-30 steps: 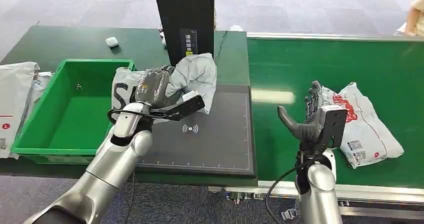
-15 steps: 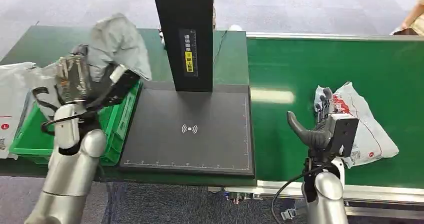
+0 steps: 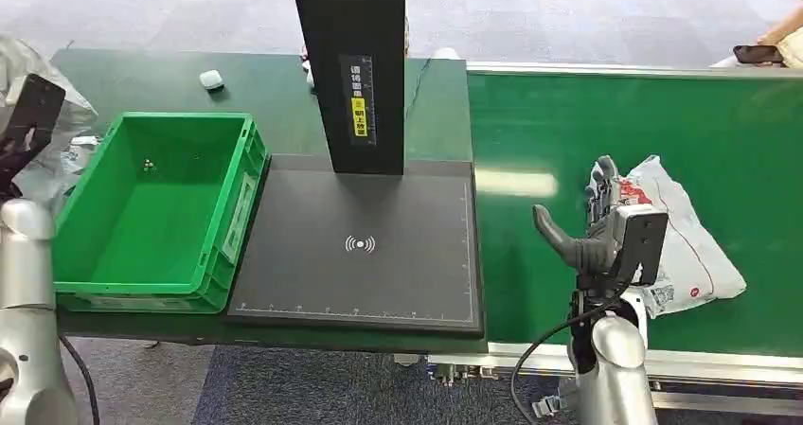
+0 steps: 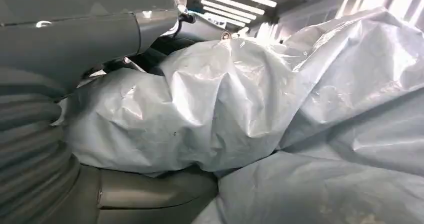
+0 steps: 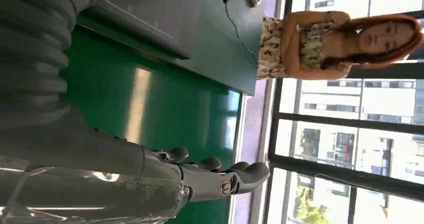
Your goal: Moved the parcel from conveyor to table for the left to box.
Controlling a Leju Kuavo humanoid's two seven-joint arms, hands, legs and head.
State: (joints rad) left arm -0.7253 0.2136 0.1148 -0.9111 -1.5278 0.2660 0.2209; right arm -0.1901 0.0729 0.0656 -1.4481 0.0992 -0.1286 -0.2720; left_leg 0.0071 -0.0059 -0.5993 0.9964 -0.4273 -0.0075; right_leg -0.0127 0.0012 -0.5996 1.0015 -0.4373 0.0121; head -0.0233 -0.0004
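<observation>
My left hand [image 3: 26, 122] is out at the far left edge of the head view, beyond the green box [image 3: 227, 212], and grips a crumpled grey parcel [image 3: 66, 113]. Up close, the grey parcel [image 4: 240, 99] is pinned between the thumb and fingers [image 4: 100, 29]. A white parcel with red print [image 3: 687, 245] lies on the green conveyor [image 3: 615, 113]. My right hand [image 3: 592, 226] stands upright against that parcel's left side, fingers straight and thumb spread, holding nothing. The right wrist view shows those outstretched fingers [image 5: 215, 181] beside shiny plastic [image 5: 50, 204].
A black scanner pad [image 3: 360, 283] with a tall black column [image 3: 348, 65] sits between box and conveyor. White parcels [image 3: 71, 155] lie left of the box. A small white object [image 3: 211, 79] rests on the table behind it. A person's arm [image 3: 781, 51] is at the conveyor's far right.
My left arm swung the grey parcel from over the scanner pad leftward, past the green box, to the far left. The right hand stayed by the white parcel, which shifted a little.
</observation>
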